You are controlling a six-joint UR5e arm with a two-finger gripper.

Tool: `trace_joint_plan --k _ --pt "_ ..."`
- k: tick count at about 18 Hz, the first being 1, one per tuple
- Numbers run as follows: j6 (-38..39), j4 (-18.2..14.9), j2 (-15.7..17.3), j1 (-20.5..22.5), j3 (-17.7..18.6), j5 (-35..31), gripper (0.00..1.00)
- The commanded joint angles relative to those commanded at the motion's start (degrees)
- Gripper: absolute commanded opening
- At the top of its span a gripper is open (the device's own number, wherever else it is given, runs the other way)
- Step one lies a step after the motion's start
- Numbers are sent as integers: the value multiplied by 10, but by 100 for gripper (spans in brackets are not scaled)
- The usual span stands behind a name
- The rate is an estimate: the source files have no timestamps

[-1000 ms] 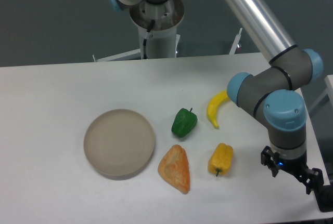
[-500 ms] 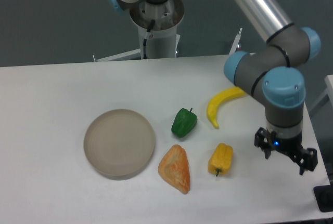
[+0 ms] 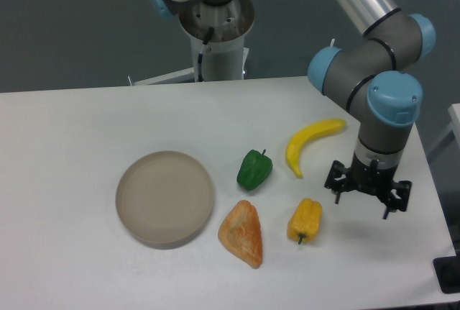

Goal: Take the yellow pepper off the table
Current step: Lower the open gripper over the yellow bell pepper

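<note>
Fingers [image 3: 367, 196] spread wide and holding nothing, I hang above the desk [image 3: 86, 130] just to the right of the yellow pepper [image 3: 305, 220], not touching it. Over the last second I have travelled left and away from the desk's right front corner: a second ago I was out near that edge, well apart from the pepper, and half a second ago I was partway across. My wrist has also turned, so the two prongs now line up roughly side by side instead of slanting off toward the corner. The banana [image 3: 310, 142], which my arm partly covered earlier, now shows in full.

The pepper itself has not moved; it lies on the desk with its stem end toward the front, between the orange-tan wedge [image 3: 243, 233] on its left and me on its right, with the green pepper [image 3: 254, 169] farther back and the round plate [image 3: 165, 197] well off to the left.

I judge this as the approach, not yet the grasp: I need to come a little farther left and then descend.

No brand, label or writing is legible anywhere.
</note>
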State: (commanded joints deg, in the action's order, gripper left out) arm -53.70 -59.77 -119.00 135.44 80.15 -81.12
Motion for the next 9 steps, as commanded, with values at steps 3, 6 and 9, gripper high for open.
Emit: trace_joint_plan --k 3,6,9 --pt "1 3 4 -5 29 0 100" --pt "4 11 11 -16 43 0 100" --pt "10 28 11 -24 64 -1 100"
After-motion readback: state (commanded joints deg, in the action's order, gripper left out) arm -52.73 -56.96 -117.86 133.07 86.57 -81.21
